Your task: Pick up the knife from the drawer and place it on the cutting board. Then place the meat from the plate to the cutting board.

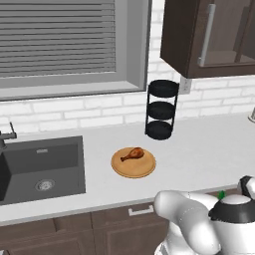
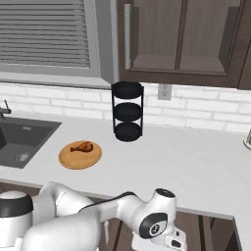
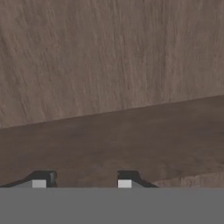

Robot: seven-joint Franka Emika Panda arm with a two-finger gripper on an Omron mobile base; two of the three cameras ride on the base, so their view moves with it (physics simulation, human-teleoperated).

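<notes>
Progress appears early: the meat (image 1: 132, 154) lies on the plate (image 1: 133, 171) around the middle of the surface's depth, neither task item delivered. A green speck by the arm in the left base view may be the knife (image 1: 221, 192); this is uncertain. The tool (image 3: 82, 183) sits low against brown wood grain, fingertips partly apart; whether it holds anything cannot be told. Surface is pale, with a dark sink (image 1: 42, 167) at its left end, a black tiered rack (image 1: 161, 109) at its back edge, white brick wall, window blinds, dark cabinets above.

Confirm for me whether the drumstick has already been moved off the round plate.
No: in the left base view the drumstick lies on the round tan plate, on the counter right of the sink.
</notes>
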